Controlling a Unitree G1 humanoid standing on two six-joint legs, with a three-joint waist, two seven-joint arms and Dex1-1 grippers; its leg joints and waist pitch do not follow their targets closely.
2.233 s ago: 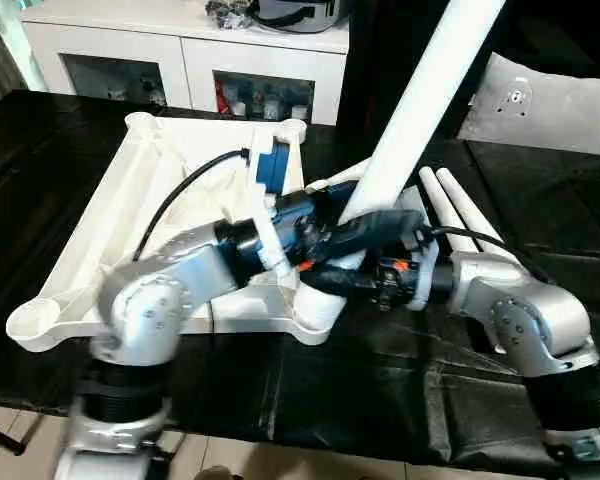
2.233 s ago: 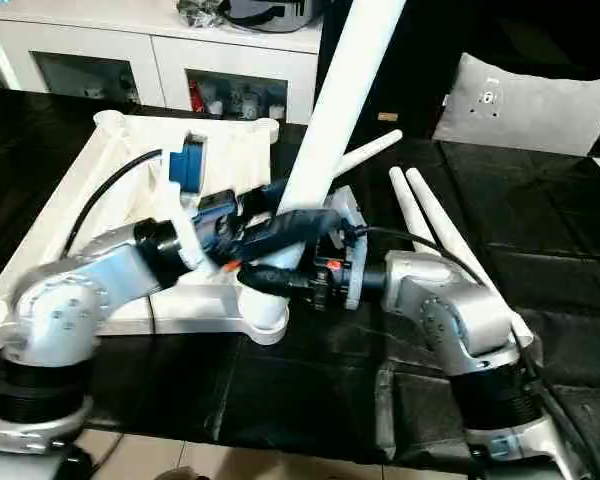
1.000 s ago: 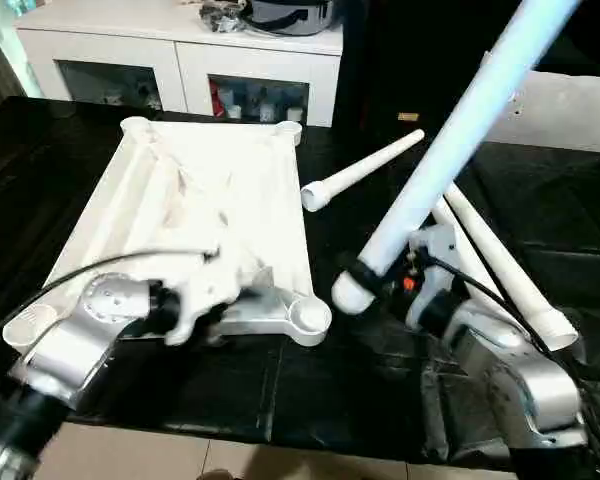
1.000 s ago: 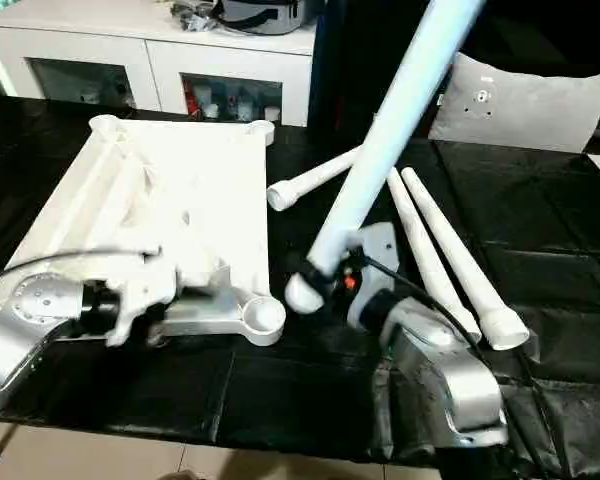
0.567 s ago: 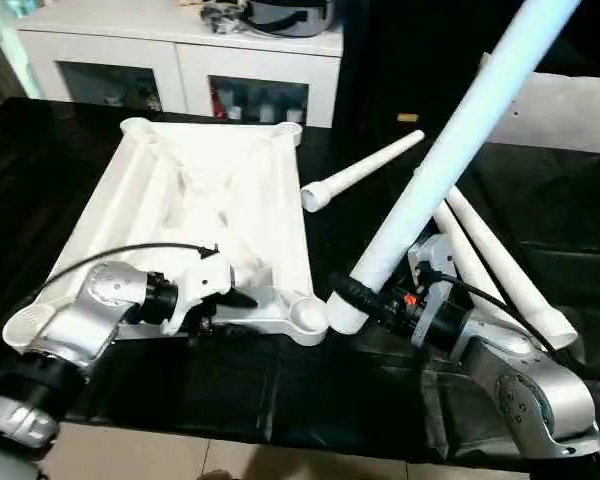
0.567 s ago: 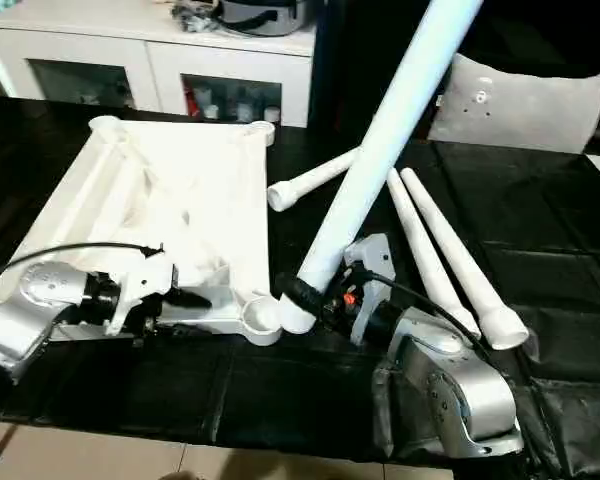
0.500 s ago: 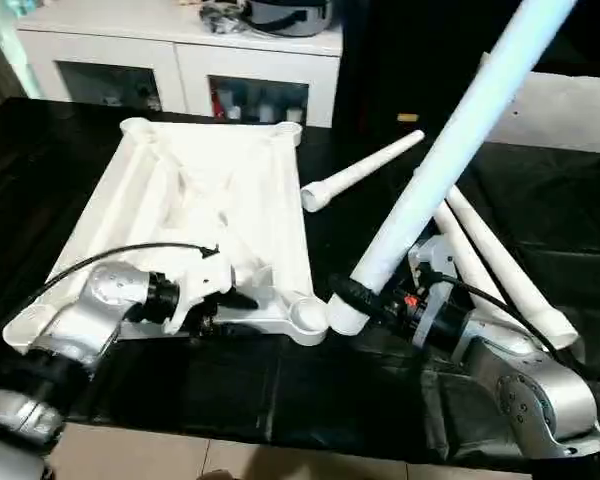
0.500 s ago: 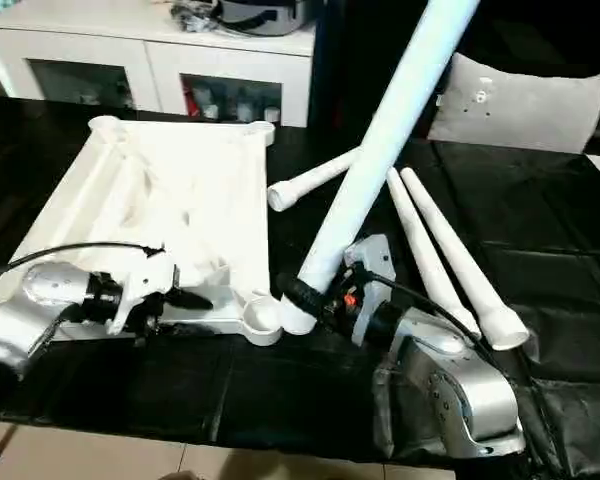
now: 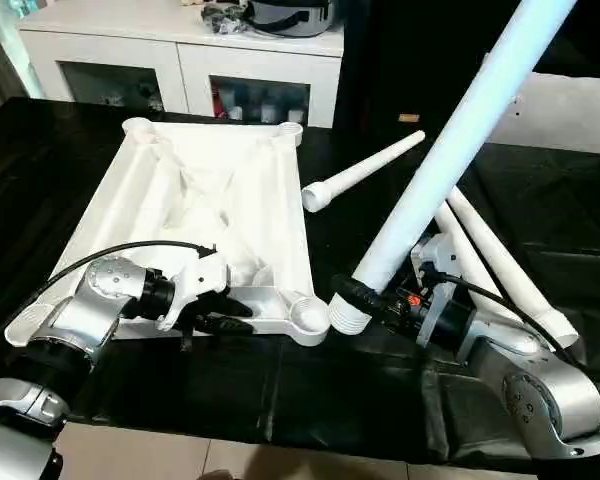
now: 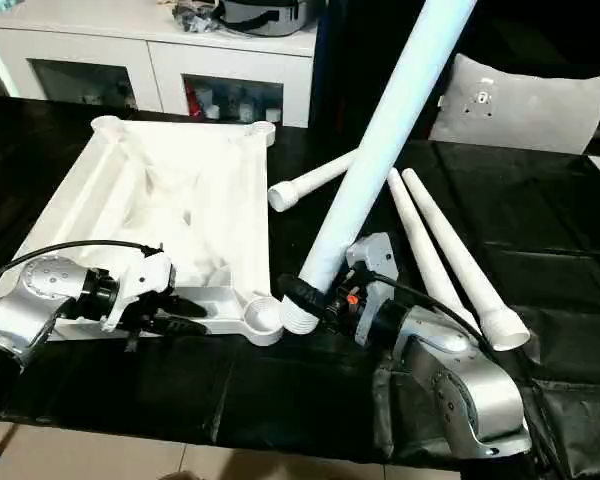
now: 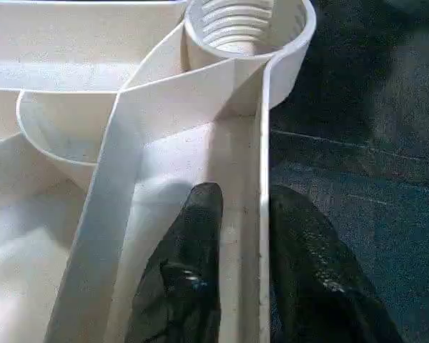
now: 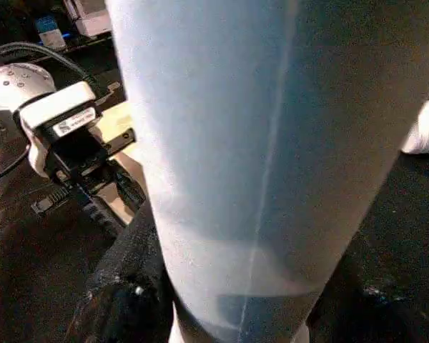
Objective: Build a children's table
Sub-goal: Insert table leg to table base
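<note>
Left claw (image 11: 243,271) straddles tabletop (image 9: 180,200) rim; right claw (image 10: 305,300) seemingly grips leg (image 10: 380,140).

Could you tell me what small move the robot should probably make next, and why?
Probably shift the held leg a little toward the tabletop's near corner socket and stand it above the opening. The right gripper holds its threaded end just beside that empty socket, while the left gripper straddles the tabletop's near rim, steadying it.

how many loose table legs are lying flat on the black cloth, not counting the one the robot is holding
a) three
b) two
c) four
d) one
a) Three legs lie on the cloth: one angled beside the upturned table top, and two side by side behind the right gripper, which holds the fourth leg tilted up.
</note>
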